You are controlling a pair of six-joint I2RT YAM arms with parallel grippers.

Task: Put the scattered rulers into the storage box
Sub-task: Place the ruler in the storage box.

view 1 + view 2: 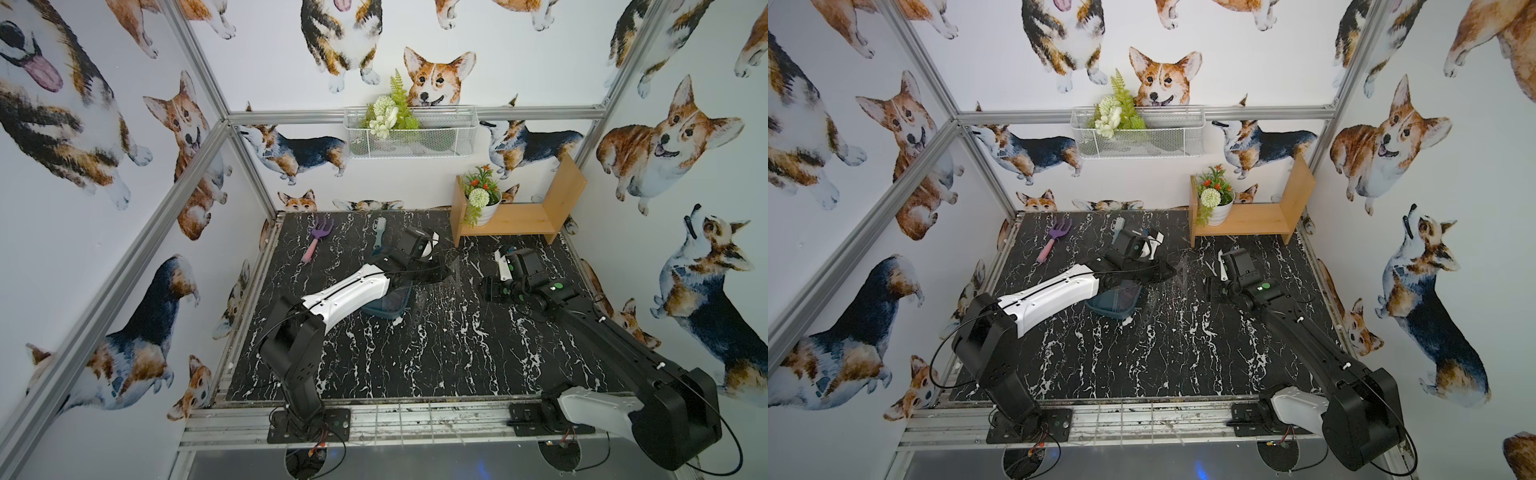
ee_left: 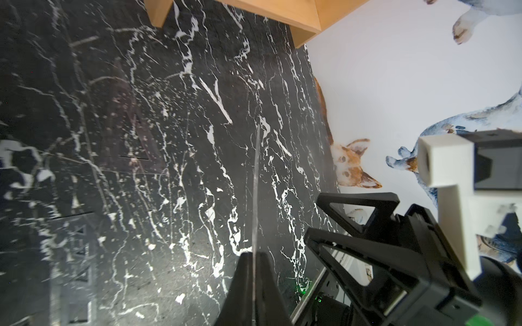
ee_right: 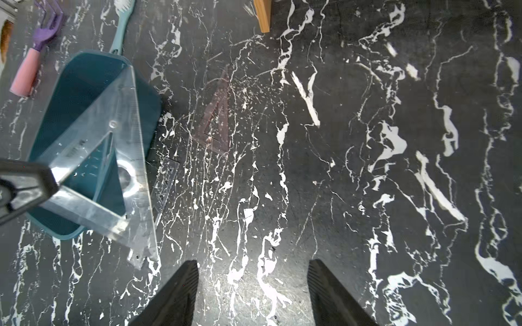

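The left gripper (image 2: 254,256) pinches the clear set square (image 3: 124,135), the teal tub (image 3: 76,84) close by. The right gripper (image 3: 252,271) gapes empty, the reddish set square (image 3: 216,121) lying ahead of it.

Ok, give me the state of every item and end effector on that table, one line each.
storage box: upright on the table, open top
left end effector: shut on the clear ruler
clear ruler: held over the table beside the storage box, not yet released
reddish ruler: flat on the table, outside the box
right end effector: open, holding nothing
toy rake: lying on the table
brush: lying on the table
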